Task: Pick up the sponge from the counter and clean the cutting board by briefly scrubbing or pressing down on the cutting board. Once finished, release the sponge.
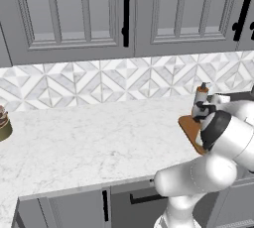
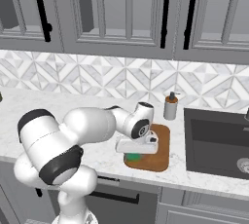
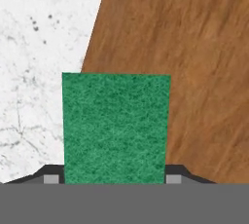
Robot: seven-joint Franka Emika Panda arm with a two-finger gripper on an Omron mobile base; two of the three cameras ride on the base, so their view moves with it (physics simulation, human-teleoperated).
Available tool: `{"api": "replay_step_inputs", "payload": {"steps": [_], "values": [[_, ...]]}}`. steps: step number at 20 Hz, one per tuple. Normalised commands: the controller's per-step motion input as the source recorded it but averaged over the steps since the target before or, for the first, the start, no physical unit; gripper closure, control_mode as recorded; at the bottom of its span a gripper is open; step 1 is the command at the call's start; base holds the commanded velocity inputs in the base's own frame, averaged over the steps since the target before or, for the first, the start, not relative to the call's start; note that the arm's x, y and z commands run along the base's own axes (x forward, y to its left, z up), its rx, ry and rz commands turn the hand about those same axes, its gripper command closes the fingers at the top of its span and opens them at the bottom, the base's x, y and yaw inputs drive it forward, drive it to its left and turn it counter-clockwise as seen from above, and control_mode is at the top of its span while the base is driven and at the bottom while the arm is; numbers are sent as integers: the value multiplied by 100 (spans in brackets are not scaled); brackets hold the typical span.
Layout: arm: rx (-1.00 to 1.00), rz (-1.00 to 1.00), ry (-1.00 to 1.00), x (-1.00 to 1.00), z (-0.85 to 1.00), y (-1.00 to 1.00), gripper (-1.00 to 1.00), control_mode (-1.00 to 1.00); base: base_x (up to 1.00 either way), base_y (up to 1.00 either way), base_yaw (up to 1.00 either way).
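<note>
The green sponge (image 3: 116,125) sits between my two finger tips, and my gripper (image 3: 112,179) is shut on it. It rests low over the left edge of the brown wooden cutting board (image 3: 194,47), with white marble counter (image 3: 39,47) to its left. From the right base view, the sponge (image 2: 132,158) shows as a green patch under my hand (image 2: 133,152), at the front left corner of the cutting board (image 2: 159,147). In the left base view my arm covers most of the cutting board (image 1: 189,127).
A soap dispenser (image 2: 170,106) stands behind the board against the tiled backsplash. A dark sink (image 2: 219,140) lies right of the board. A jar (image 1: 4,123) sits at the counter's far left. Broad counter (image 1: 89,142) stretches left of the board.
</note>
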Motion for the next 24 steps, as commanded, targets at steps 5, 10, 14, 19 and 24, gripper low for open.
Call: {"api": "replay_step_inputs", "payload": {"steps": [5, 10, 14, 19, 24], "values": [[0, 0, 0, 4, 0, 5, 100, -100, 0, 0, 0], [0, -1, 0, 17, 0, 23, 100, -100, 0, 0, 0], [0, -2, 0, 41, -3, 25, 100, -100, 0, 0, 0], [-7, 0, 0, 48, -18, -3, 100, -100, 0, 0, 0], [-6, 0, 0, 51, -17, -17, 100, -100, 0, 0, 0]]}}
